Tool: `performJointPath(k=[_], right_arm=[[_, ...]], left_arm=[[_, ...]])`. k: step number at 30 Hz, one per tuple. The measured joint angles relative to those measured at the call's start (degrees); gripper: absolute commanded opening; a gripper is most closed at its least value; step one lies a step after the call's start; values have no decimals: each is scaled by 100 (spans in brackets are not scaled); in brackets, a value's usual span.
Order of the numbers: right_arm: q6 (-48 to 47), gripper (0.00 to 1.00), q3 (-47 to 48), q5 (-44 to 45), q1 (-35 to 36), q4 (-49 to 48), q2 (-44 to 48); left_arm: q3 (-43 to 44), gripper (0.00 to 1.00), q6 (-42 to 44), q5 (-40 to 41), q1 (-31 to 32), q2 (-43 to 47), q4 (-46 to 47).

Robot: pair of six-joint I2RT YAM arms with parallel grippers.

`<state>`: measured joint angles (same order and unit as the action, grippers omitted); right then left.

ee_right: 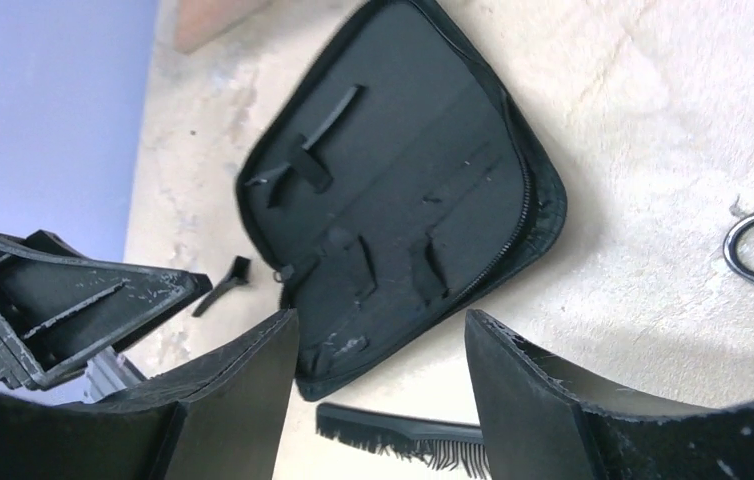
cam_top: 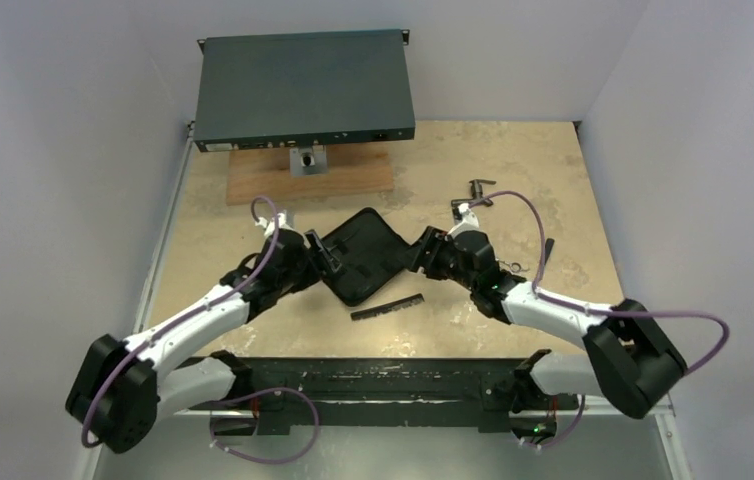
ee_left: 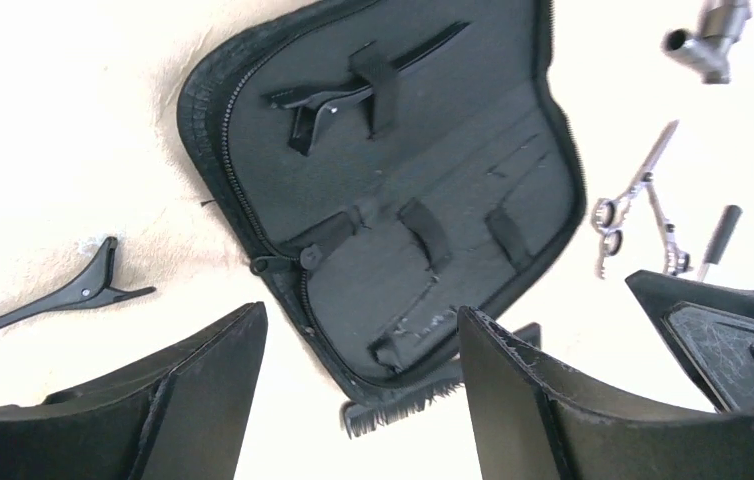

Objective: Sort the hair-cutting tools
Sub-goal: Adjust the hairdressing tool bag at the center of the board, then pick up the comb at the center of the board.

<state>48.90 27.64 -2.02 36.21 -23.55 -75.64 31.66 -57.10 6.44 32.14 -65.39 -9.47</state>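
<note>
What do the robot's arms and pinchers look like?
The left arm and right arm are white tubes with chunky black joints. A purple cable loops along each. The left gripper and right gripper have flat black wedge fingers, scratched pale.

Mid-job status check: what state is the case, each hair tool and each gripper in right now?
Case: unzipped, lying open, inside up.
Strapped clip: tucked under a strap inside the case.
Loose clip: on the table, outside the case.
Comb: on the table by the case's edge.
Scissors: on the table, outside the case.
Left gripper: open, empty.
Right gripper: open, empty.
</note>
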Motion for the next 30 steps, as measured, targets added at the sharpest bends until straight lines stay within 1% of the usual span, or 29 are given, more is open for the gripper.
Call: performJointPath(k=[3,6,9,11,15,19,22,25,30], right_arm=[[-162,59,-90,57,0,267,634],[-208,58,-404,133,0,398,1088],[-173,58,-837,192,0,621,1274],[-131,57,-1043,258,0,765,1283],[-46,58,-1231,299,0,905,1314],[4,58,-1239,299,0,855,1298],[37,57,-1303,299,0,761,1259],[96,56,-1397,297,0,678,1156],[164,56,-1449,256,0,437,1003]], left_arm=[[0,65,81,85,15,614,-249],[-26,60,144,212,149,1073,-505],[-133,54,229,297,544,1451,-702],[-162,51,267,326,822,1532,-852],[-271,51,269,485,1366,1526,-962],[-376,47,284,555,1700,1368,-907],[-380,39,332,605,2002,1040,-713],[-330,30,404,643,2269,490,-531],[-184,28,444,647,2356,-304,-262]])
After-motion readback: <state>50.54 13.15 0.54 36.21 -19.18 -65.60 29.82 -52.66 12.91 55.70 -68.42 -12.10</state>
